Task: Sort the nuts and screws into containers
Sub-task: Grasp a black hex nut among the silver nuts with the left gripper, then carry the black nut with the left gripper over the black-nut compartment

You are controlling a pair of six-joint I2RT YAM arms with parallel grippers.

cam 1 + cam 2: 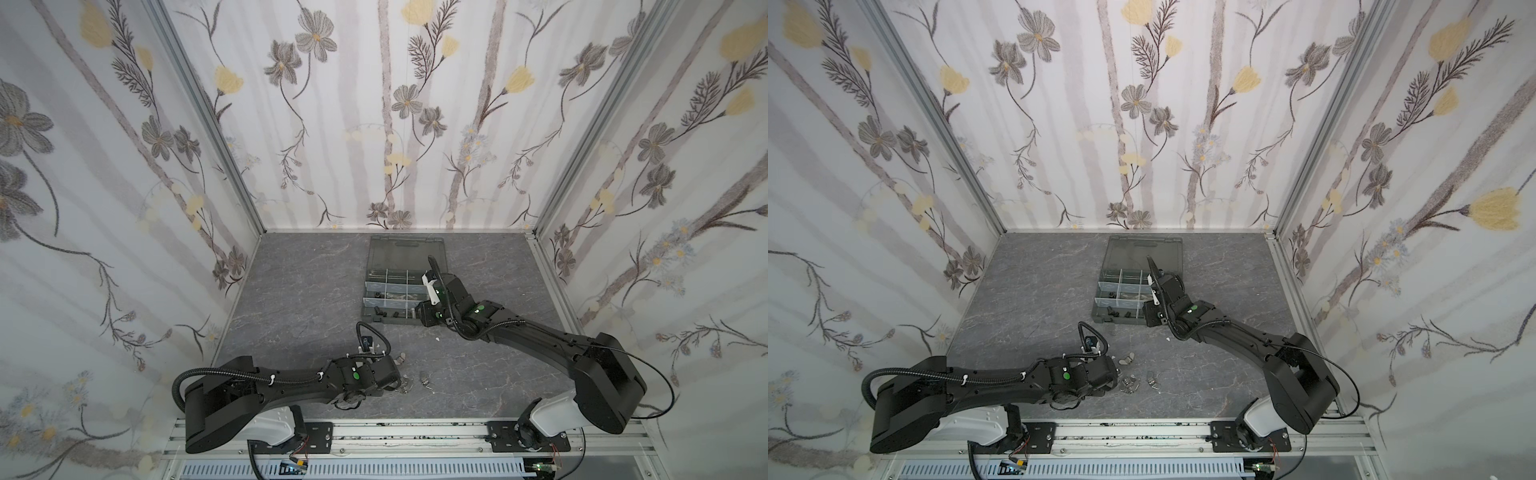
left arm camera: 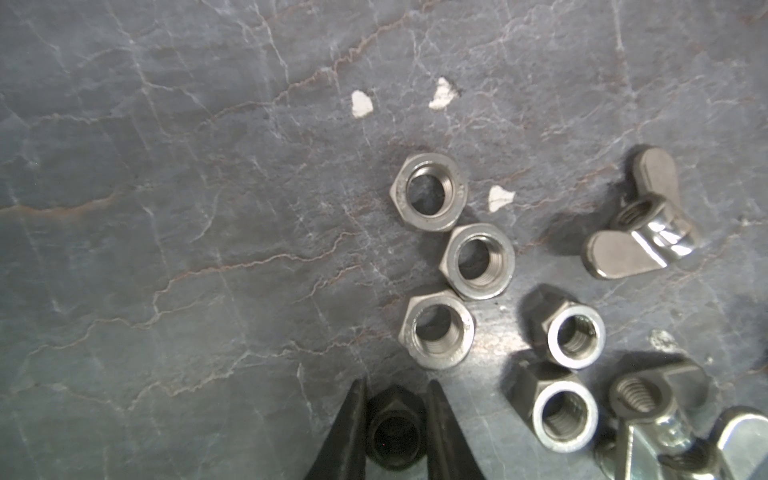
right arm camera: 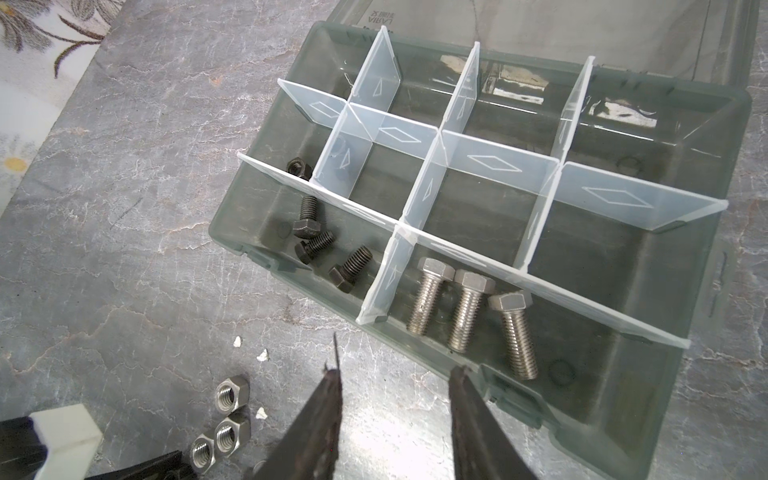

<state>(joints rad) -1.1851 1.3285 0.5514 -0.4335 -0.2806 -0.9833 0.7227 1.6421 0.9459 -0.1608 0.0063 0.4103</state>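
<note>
Black hex nut [image 2: 392,432] pinched in left gripper [image 2: 395,384], silver nuts [image 2: 478,261] and wing nuts [image 2: 640,216] crowded beside, right gripper [image 3: 397,370] parted, empty, by organiser case [image 3: 623,415].

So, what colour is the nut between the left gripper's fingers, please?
Black nut, clearest in the left wrist view.

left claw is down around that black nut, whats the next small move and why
Probably close the left claw firmly on the black nut before any lift. Its fingers flank the nut on both sides, but whether they grip it cannot be told, and the nut lies flat on the table. A silver hex nut sits close by, so a loose lift might drop it there.
</note>
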